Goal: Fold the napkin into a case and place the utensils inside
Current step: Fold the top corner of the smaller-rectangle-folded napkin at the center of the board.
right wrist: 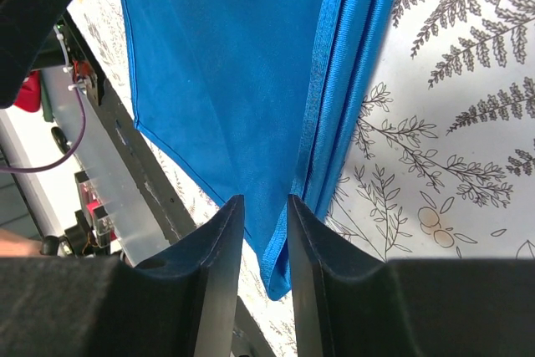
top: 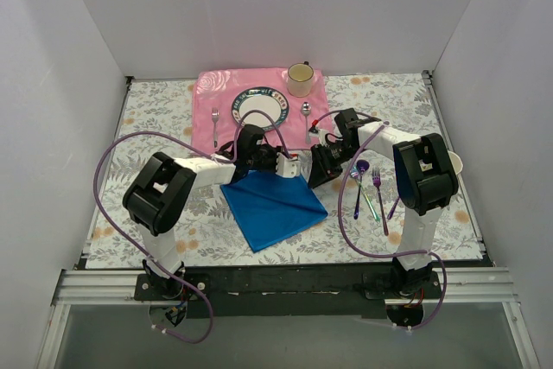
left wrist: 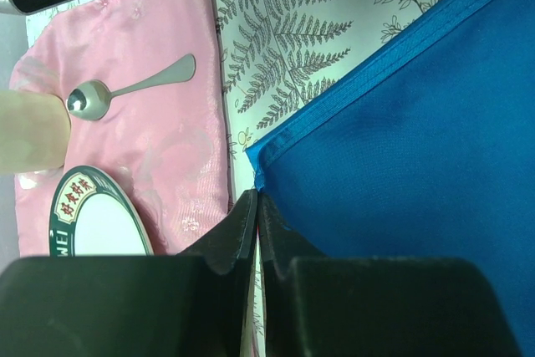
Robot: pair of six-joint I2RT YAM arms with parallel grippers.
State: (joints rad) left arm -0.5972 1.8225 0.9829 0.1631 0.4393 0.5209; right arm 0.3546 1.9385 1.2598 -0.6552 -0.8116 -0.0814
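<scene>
The blue napkin point(top: 272, 205) lies folded on the leaf-print table in front of the arms. My left gripper point(top: 292, 166) is at its far corner. In the left wrist view the gripper point(left wrist: 257, 198) is shut, with the tip of the napkin point(left wrist: 401, 140) corner pinched at its fingertips. My right gripper point(top: 318, 172) is at the right edge. In the right wrist view the gripper point(right wrist: 265, 202) is partly shut, and the layered napkin point(right wrist: 226, 81) corner shows between the jaws. The iridescent utensils point(top: 371, 187) lie on the table right of the napkin, under the right arm.
A pink placemat point(top: 207, 97) at the back holds a plate point(top: 259, 108), a cream cup point(top: 300, 79), a silver fork point(top: 215, 117) and a silver spoon point(top: 307, 114). White walls enclose the table on three sides. The left wrist view shows the same spoon point(left wrist: 125, 94) and plate point(left wrist: 92, 223).
</scene>
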